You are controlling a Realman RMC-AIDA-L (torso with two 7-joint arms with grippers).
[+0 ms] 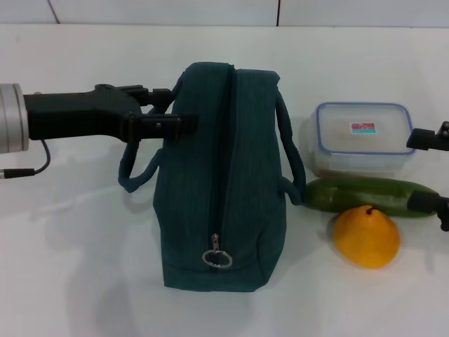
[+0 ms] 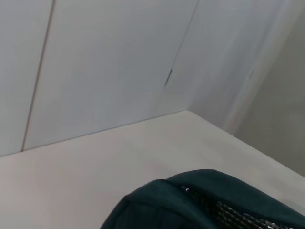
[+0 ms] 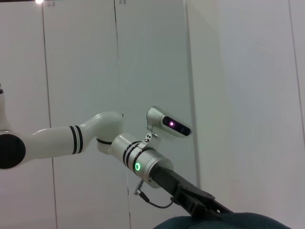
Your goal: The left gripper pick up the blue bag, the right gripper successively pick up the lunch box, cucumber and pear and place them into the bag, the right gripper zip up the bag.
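left gripper (image 1: pixel 168 112) reaches level across, clamped on the blue bag's (image 1: pixel 224 175) handle; right gripper (image 1: pixel 438 172) spread wide.

the bag (image 1: pixel 231 182) was matt ribbed cloth with a metal zip ring (image 1: pixel 217 259); the lunch box (image 1: pixel 358 140) clear glossy plastic; the table (image 1: pixel 84 267) smooth white.

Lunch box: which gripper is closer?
Right. The right gripper sits at the lunch box's right edge, by the cucumber. The left gripper is across the bag, at its handle.
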